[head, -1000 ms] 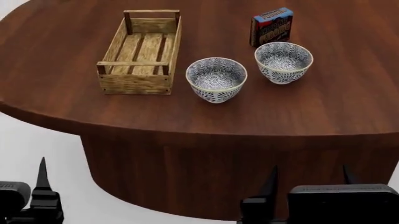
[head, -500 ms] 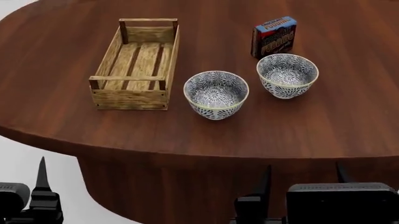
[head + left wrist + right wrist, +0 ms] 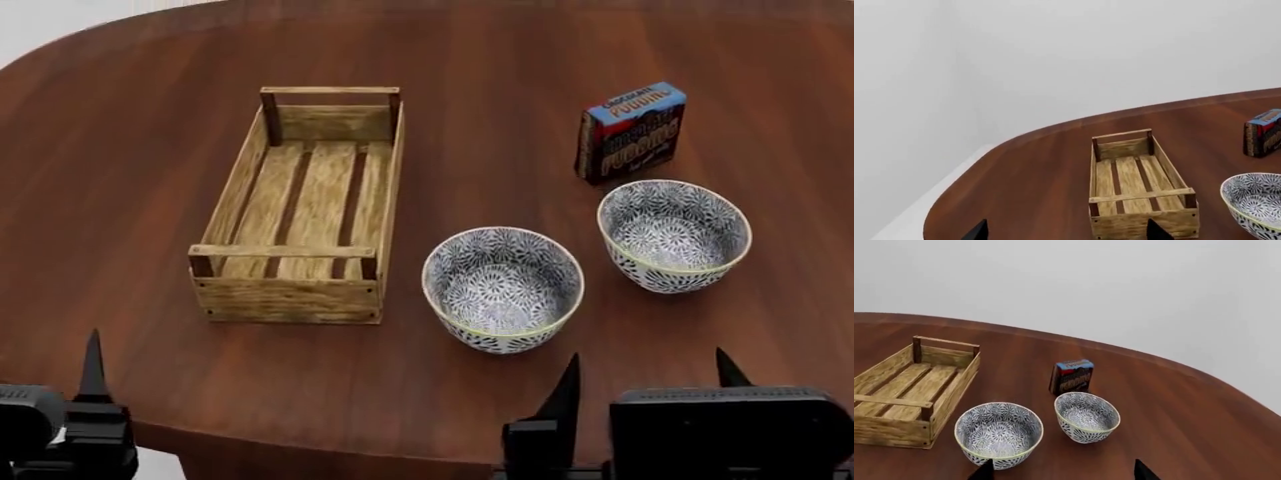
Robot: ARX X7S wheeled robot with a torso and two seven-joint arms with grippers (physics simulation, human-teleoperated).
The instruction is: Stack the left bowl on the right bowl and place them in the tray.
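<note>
At centre-left of the head view sits the tray [image 3: 298,210], a light-wood crate w/ slatted floor, low plank sides and corner posts, nothing in it, long axis running toward the top of the frame. It rests on the dark wood worktop [image 3: 160,120], which has a rounded edge.

Just right of the tray, lower centre of frame, is the left bowl [image 3: 503,289]: upright, blue-and-white pattern inside and out, pale rim. It is near the tray's side but not touching. The right bowl [image 3: 674,236], same pattern, stands upright at mid-right, apart from the left bowl w/ a strip of worktop between. Bowls are not stacked; both are outside the tray.

Behind the right bowl, upper right, a chocolate pudding box [image 3: 630,131] stands upright, close to the bowl's far rim; can't tell if they touch.

Left gripper [image 3: 1064,231]: in the left wrist view only two dark fingertips show at the bottom edge, spread wide, holding nothing. Right gripper [image 3: 1063,469]: likewise two dark tips at the bottom edge of the right wrist view, wide apart, holding nothing, the left bowl just ahead of them. Both grippers sit at the bottom of the head view, on the near side of the bowls.
</note>
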